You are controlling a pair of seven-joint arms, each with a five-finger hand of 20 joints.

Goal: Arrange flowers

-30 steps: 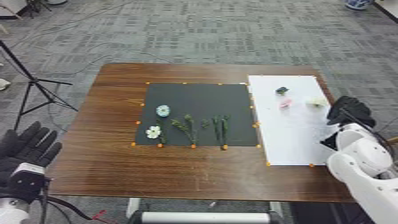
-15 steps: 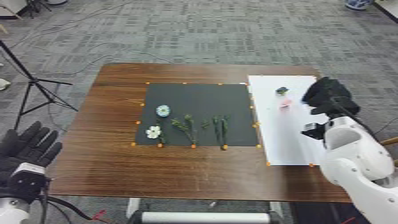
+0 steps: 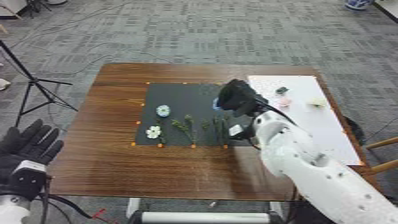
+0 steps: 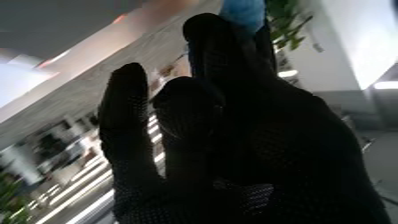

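A rectangular brown wooden table [image 3: 115,170] bears a flat, dark, four-sided mat [image 3: 169,95]. Small round orange markers [image 3: 194,146] dot the mat's near, far and left edges. Just beside the mat, on its right, lies a long white rectangular sheet [image 3: 329,135], which reaches nearer and farther than the mat does. Brown wood grain runs along the mat's left and near sides.

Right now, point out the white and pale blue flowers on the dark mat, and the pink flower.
White flower [image 3: 153,132]: head view, bloom's center.
Pale blue flower [image 3: 163,111]: head view, bloom's middle.
Pink flower [image 3: 284,102]: head view, on the petals.
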